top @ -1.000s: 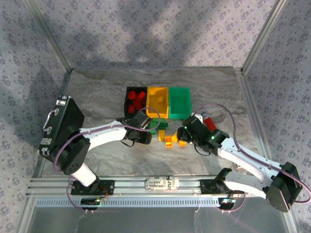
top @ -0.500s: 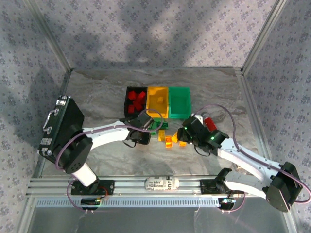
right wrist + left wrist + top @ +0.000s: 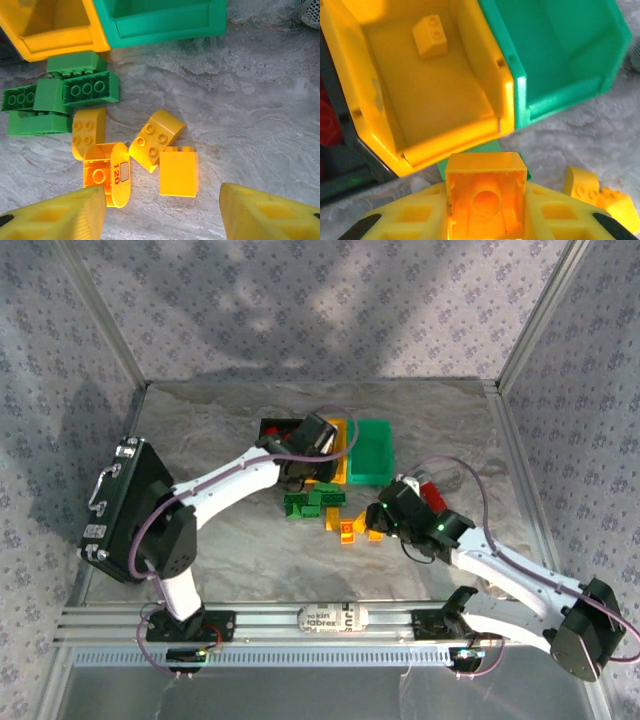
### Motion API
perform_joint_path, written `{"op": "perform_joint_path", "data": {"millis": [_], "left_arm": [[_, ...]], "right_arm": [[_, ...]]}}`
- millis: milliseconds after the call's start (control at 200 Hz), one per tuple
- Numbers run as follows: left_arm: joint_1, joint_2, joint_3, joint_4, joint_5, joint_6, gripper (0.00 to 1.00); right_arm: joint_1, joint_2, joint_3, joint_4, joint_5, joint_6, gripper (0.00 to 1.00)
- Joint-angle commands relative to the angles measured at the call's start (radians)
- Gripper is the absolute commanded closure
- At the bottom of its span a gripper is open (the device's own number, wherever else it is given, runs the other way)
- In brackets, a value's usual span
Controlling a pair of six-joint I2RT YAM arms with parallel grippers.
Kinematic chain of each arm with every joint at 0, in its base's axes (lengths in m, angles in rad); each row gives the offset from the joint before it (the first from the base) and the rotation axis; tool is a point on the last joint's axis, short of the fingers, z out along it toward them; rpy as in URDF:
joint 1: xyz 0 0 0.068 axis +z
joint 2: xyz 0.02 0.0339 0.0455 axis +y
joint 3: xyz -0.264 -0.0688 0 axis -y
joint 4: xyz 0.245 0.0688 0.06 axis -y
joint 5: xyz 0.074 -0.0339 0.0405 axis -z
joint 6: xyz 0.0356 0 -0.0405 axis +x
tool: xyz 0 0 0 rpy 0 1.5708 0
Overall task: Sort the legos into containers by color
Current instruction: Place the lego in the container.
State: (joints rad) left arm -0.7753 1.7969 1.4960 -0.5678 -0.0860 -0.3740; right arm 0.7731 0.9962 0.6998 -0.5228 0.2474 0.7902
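My left gripper is shut on a yellow lego, hollow underside facing the camera, just in front of the yellow-orange bin. That bin holds one yellow brick. The green bin looks empty; the black bin holds red bricks. My right gripper is open above several loose yellow legos, one marked 120. Green legos lie in a cluster in front of the bins. From above, the left gripper hangs over the bins and the right gripper is by the yellow pile.
A large black case with latches lies at the table's left edge. A red object sits just behind my right arm. Bare marbled table stretches in front of the pile and to the right.
My left arm has lifted away from the pile and swung back to the bins with the yellow lego. The right arm has hardly moved.
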Motion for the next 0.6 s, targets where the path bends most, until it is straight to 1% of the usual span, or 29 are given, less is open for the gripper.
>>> {"op": "perform_joint_path", "data": {"millis": [0, 20, 35, 45, 65, 75, 85, 105, 155, 195, 320, 485, 595], "left_arm": [[0.037, 0.088, 0.098, -0.078, 0.007, 0.044, 0.67], [0.043, 0.101, 0.113, -0.077, 0.004, 0.044, 0.63], [0.047, 0.109, 0.122, -0.077, 0.001, 0.044, 0.57], [0.051, 0.115, 0.128, -0.078, -0.001, 0.043, 0.51], [0.056, 0.127, 0.141, -0.081, 0.000, 0.043, 0.36], [0.059, 0.132, 0.148, -0.083, -0.001, 0.044, 0.31], [0.061, 0.136, 0.156, -0.087, -0.004, 0.044, 0.28], [0.063, 0.143, 0.169, -0.096, -0.014, 0.043, 0.26], [0.064, 0.137, 0.179, -0.104, -0.032, 0.033, 0.24], [0.059, 0.105, 0.154, -0.080, -0.033, 0.026, 0.23], [0.048, -0.039, -0.019, 0.045, -0.031, 0.004, 0.19], [0.044, -0.197, -0.196, 0.085, -0.038, -0.024, 0.19], [0.036, -0.295, -0.305, 0.107, -0.035, -0.038, 0.20]], "right_arm": [[0.006, -0.042, -0.007, -0.037, 0.021, 0.028, 0.37], [0.007, -0.047, -0.008, -0.041, 0.022, 0.027, 0.37], [0.007, -0.051, -0.009, -0.044, 0.023, 0.030, 0.37], [0.008, -0.054, -0.009, -0.045, 0.023, 0.030, 0.37], [0.008, -0.059, -0.010, -0.048, 0.025, 0.030, 0.37], [0.009, -0.062, -0.011, -0.050, 0.024, 0.032, 0.37], [0.009, -0.064, -0.012, -0.052, 0.024, 0.033, 0.37], [0.009, -0.068, -0.014, -0.055, 0.025, 0.033, 0.37], [0.012, -0.081, -0.016, -0.064, 0.027, 0.036, 0.37], [0.014, -0.090, -0.020, -0.070, 0.031, 0.037, 0.37], [0.015, -0.109, -0.050, -0.066, 0.038, 0.046, 0.37], [0.024, -0.068, -0.058, -0.042, 0.022, 0.044, 0.36], [0.048, -0.019, -0.040, -0.027, 0.013, 0.035, 0.35]]}}
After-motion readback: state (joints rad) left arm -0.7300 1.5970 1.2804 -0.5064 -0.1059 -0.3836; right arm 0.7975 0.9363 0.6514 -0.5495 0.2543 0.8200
